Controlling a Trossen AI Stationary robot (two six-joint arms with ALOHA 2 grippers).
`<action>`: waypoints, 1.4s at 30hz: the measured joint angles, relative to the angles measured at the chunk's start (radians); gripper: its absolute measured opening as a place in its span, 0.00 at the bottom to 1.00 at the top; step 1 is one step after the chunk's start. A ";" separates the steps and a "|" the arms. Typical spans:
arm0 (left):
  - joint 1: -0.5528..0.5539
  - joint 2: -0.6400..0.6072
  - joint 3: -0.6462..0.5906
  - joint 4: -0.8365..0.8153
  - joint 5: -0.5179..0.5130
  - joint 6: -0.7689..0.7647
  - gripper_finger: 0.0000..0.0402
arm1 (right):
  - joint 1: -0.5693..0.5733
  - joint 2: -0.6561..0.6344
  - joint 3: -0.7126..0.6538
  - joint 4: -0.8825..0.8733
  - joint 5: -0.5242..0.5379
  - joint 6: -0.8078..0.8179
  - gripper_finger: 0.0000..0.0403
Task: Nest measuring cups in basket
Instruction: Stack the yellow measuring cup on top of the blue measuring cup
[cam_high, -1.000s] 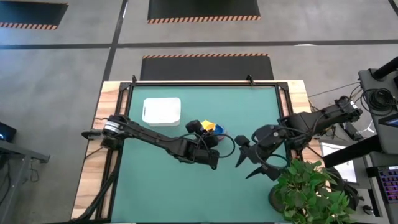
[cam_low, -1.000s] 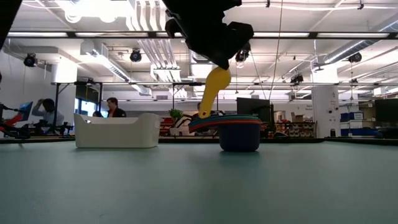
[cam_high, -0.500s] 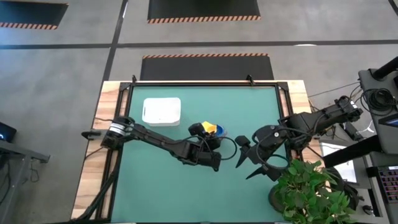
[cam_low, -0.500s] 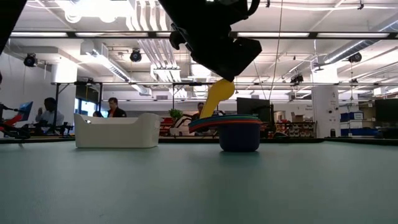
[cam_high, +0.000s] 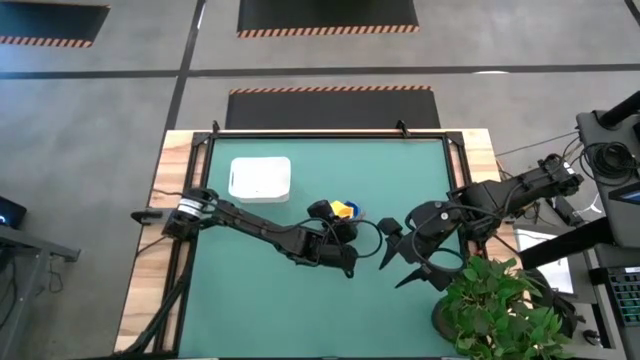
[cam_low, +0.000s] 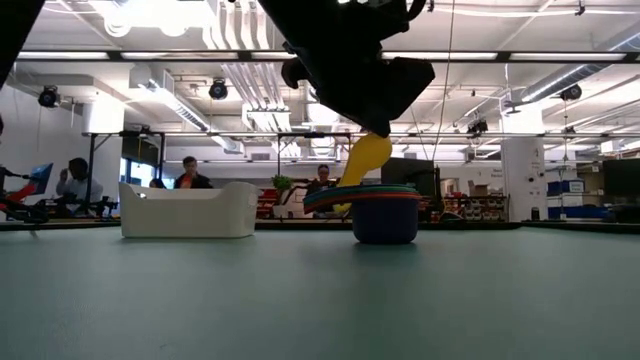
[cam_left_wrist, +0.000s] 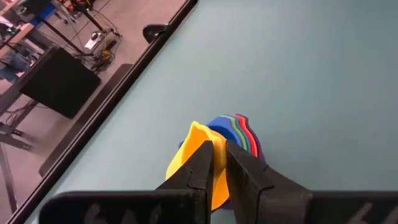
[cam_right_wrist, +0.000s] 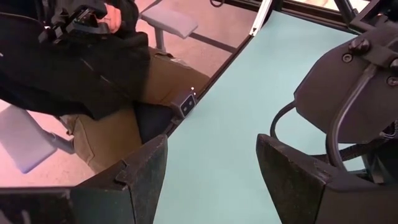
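Gripping the small yellow plastic measuring cup, the left tool is seen above the nested cup stack at frame centre; the right tool is held open; the white square plastic basket is seen upper left on the green worktop.

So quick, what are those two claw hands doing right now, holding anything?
Left gripper: shut on the yellow measuring cup, above the stacked cups.
Right gripper: open, empty, waiting at the table's right side.

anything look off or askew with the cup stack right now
One thing: the yellow cup sits tilted on the nested stack, its handle pointing down while the left gripper pinches the bowl end. The stack stands on the table, apart from the white basket. Nothing looks spilled or damaged.
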 joint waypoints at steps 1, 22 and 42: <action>0.000 0.000 0.000 0.000 0.001 0.000 0.04 | 0.000 0.000 0.000 0.000 0.000 0.001 0.58; 0.025 0.018 -0.001 0.027 0.096 0.016 0.05 | 0.000 0.000 -0.002 -0.003 0.000 0.008 0.58; 0.027 0.024 -0.001 0.068 0.111 0.087 0.25 | 0.000 0.000 -0.002 -0.007 0.000 0.009 0.58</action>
